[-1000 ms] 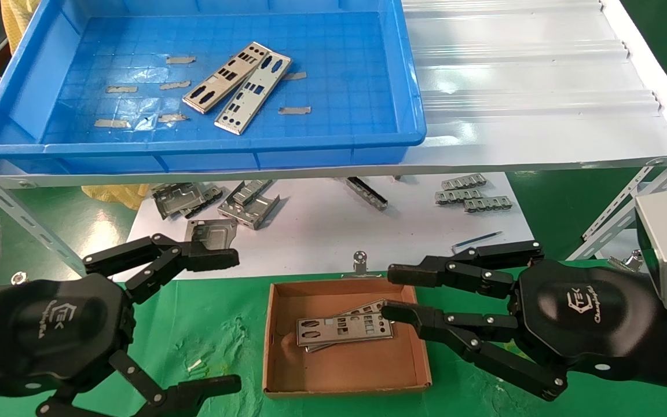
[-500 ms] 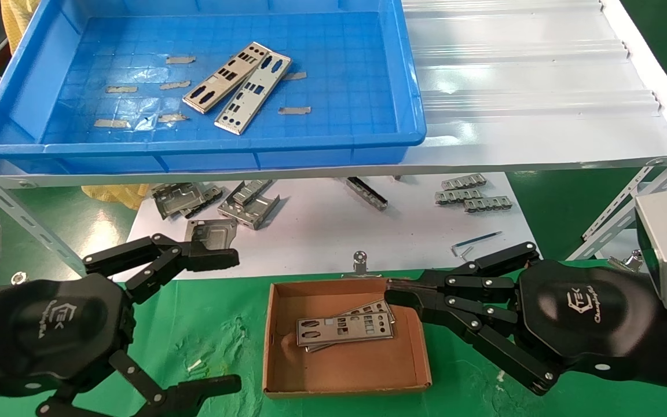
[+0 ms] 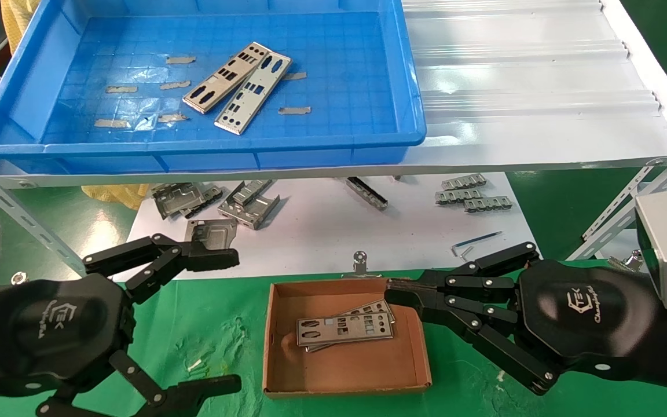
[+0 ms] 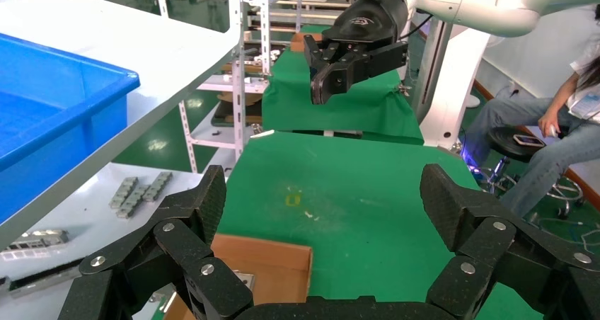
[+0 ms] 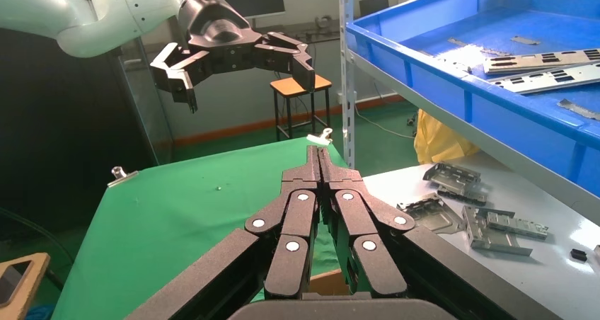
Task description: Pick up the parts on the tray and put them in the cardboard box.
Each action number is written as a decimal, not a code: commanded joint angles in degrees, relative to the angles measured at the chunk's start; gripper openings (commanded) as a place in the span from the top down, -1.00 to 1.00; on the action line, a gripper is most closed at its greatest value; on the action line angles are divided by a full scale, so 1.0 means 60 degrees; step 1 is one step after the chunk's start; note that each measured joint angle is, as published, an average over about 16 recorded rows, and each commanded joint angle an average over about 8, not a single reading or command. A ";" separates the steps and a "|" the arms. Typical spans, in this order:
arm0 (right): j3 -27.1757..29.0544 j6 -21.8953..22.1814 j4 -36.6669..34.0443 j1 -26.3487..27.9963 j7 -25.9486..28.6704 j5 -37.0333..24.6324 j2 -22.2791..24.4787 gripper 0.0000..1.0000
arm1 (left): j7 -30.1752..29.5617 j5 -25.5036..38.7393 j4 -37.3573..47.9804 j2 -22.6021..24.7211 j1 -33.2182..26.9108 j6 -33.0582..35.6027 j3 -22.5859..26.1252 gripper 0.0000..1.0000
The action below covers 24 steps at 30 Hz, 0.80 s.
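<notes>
Two parts (image 3: 236,86) lie side by side, touching, at a slant on the grid floor of the tray (image 3: 322,153), which sits on the white shelf (image 3: 530,87) at the far left of my view. Two more parts (image 3: 345,328) rest stacked in the cardboard box (image 3: 339,370) on the green cloth (image 3: 217,330) right in front of me. My right gripper (image 3: 397,292) hovers at the box's far right corner, just above its rim, with my fingers pressed together and holding nothing; the right wrist view shows the two fingertips (image 5: 320,157) meeting in a point. My left gripper (image 3: 226,318) hangs over the cloth to the left of the box, apart from it, its fingers (image 4: 187,214) spread wide and empty. Beneath the shelf, bent grey brackets (image 3: 217,202) and small slotted strips (image 3: 469,194) lie scattered on a white board (image 3: 322,237).
</notes>
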 commanded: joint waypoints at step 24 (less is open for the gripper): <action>0.0000 0.0000 0.0000 0.0000 0.0000 0.0000 0.0000 1.00 | 0.0000 0.0000 0.0000 0.0000 0.0000 0.0000 0.0000 -1.00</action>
